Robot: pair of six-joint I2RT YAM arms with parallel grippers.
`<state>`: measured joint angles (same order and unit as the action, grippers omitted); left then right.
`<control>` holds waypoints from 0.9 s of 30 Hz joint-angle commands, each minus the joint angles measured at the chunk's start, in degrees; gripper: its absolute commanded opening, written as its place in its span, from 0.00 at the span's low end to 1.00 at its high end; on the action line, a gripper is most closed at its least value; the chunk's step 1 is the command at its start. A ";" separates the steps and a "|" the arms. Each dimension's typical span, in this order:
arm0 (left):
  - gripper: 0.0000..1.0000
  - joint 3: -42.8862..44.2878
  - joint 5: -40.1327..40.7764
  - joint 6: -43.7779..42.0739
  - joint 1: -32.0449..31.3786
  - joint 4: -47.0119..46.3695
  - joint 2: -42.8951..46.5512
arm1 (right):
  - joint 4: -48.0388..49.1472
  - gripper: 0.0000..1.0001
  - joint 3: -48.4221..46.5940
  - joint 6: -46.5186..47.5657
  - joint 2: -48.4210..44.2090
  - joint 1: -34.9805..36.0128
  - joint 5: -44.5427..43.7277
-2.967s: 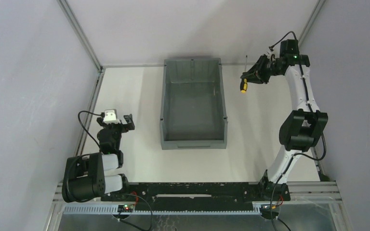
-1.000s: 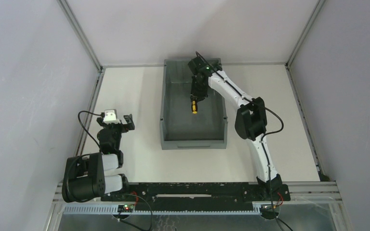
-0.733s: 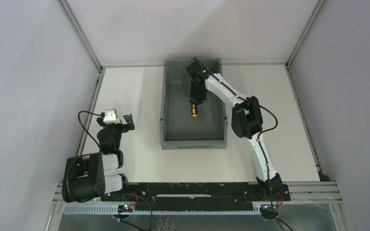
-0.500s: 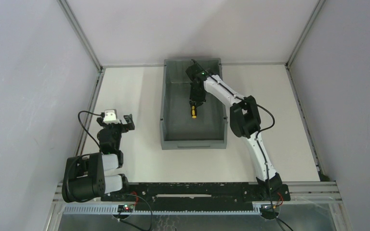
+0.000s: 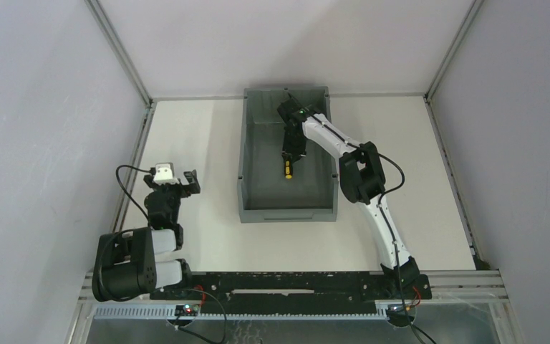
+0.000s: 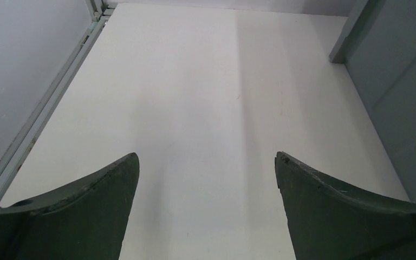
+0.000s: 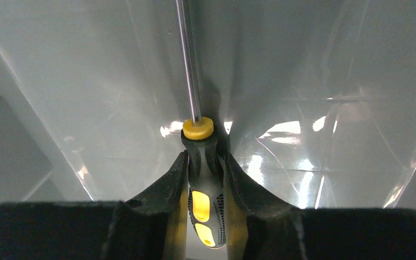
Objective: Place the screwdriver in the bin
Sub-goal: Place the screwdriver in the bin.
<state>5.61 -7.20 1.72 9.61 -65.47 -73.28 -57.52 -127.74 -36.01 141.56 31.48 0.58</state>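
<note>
Gripping the screwdriver [image 7: 199, 129] by its handle, the right hand [image 7: 204, 157] has eased frontward inside the bin [image 5: 243, 161].

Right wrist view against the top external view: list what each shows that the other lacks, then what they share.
Only the right wrist view: the small yellow-and-black-handled screwdriver close up, its thin metal shaft clear above the yellow collar, with both fingers pressed on the handle's sides.
Only the top external view: the whole large rectangular grey plastic bin, the white table, and the left gripper left of the bin.
Both: the right gripper shut on the screwdriver, within the bin's walls.
</note>
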 commanded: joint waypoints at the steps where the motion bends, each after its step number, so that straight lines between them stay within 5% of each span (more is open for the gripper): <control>1: 1.00 2.24 0.34 0.66 -0.19 -2.44 0.70 | 0.78 0.05 0.21 -1.54 0.37 -0.37 1.18; 16: 1.00 2.27 0.30 0.71 -0.18 -2.41 0.68 | 0.24 0.50 0.35 -1.60 -0.23 -0.90 1.96; 27: 1.00 2.17 0.34 0.70 -0.23 -2.41 0.67 | 0.15 0.64 -0.53 -0.76 -7.17 -0.94 2.94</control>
<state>5.61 -7.20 1.72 9.61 -65.47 -73.28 -57.43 -127.42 -36.97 141.10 30.83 3.36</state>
